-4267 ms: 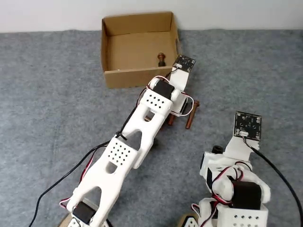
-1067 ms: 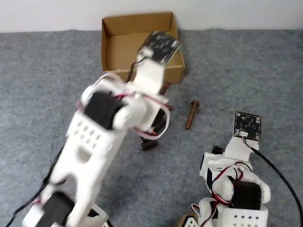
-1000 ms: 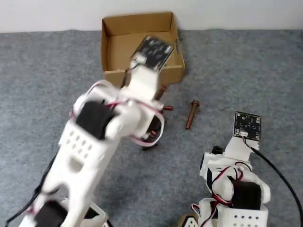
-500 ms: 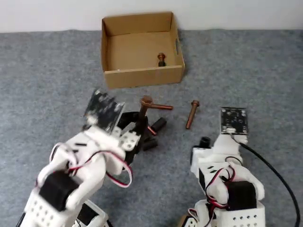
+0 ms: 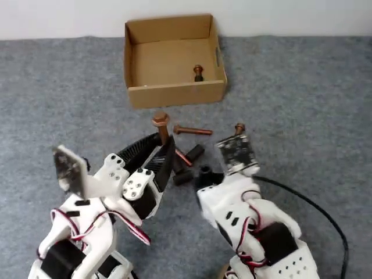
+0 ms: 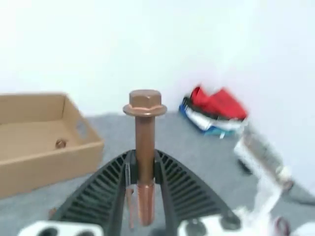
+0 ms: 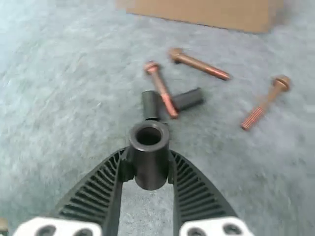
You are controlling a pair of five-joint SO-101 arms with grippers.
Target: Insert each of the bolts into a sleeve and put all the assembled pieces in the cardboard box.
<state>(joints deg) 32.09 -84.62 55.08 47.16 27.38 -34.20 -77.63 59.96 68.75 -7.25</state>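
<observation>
My left gripper (image 5: 162, 148) is shut on a copper bolt (image 5: 161, 129), held upright with its hex head up (image 6: 144, 103), above the loose parts. My right gripper (image 5: 204, 175) is shut on a black sleeve (image 7: 148, 156), open end up, just right of the left gripper (image 6: 144, 160). On the mat ahead of the right gripper (image 7: 148, 163) lie three loose bolts (image 7: 160, 88) (image 7: 199, 64) (image 7: 266, 102) and three black sleeves (image 7: 187, 98) (image 7: 150, 104). The cardboard box (image 5: 174, 93) stands at the back with one assembled piece (image 5: 198, 72) inside.
Grey carpet-like mat (image 5: 302, 99) covers the table, with free room to the left and right of the box. A white wall runs behind the box. Red, white and blue items (image 6: 214, 110) lie far off beyond the mat.
The left arm has picked up the bolt and turned it upright. The right arm has swung left with its sleeve, toward the left gripper.
</observation>
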